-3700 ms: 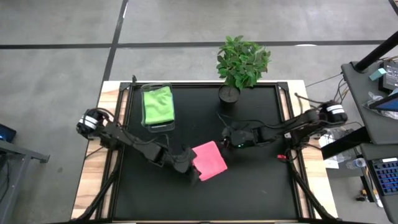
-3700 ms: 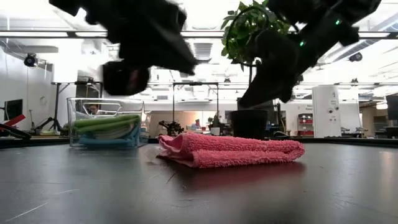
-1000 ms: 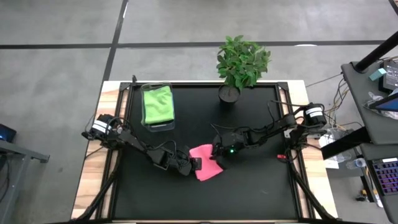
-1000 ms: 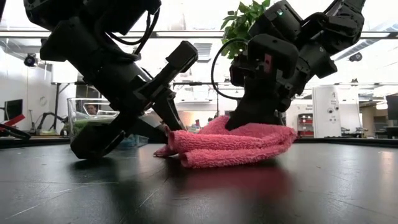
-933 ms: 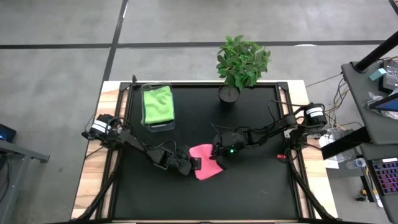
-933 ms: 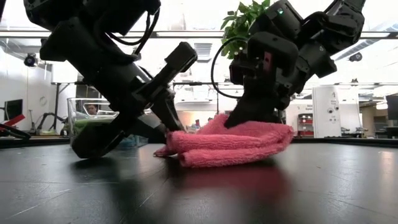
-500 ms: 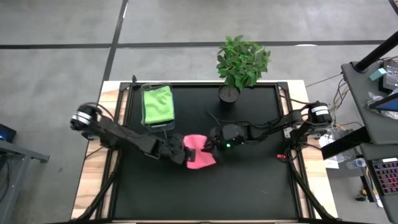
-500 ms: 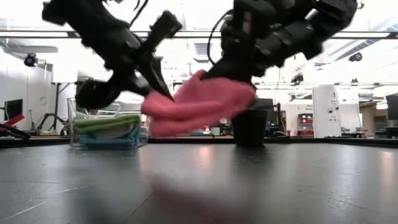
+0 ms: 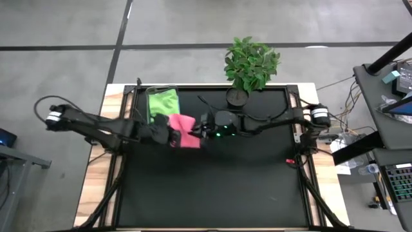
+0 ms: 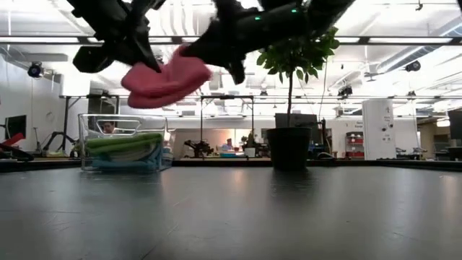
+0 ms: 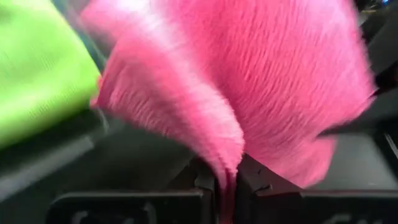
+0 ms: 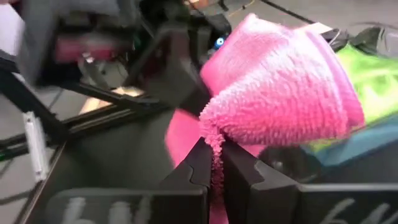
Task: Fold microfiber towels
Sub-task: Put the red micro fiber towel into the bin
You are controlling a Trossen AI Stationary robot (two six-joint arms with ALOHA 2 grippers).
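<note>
Lifted off the mat toward the bin, the bunched, folded pink towel is pinched level between 2 clamped grippers, left gripper and right gripper.

The folded pink microfiber towel hangs above the table, between the left gripper on its left and the right gripper on its right, each clamped on one of its edges. Just left of it, at the black table's far left, stands the clear plastic bin, with the lime green microfiber towel in it. The green potted plant stands at the far edge, right of both.
</note>
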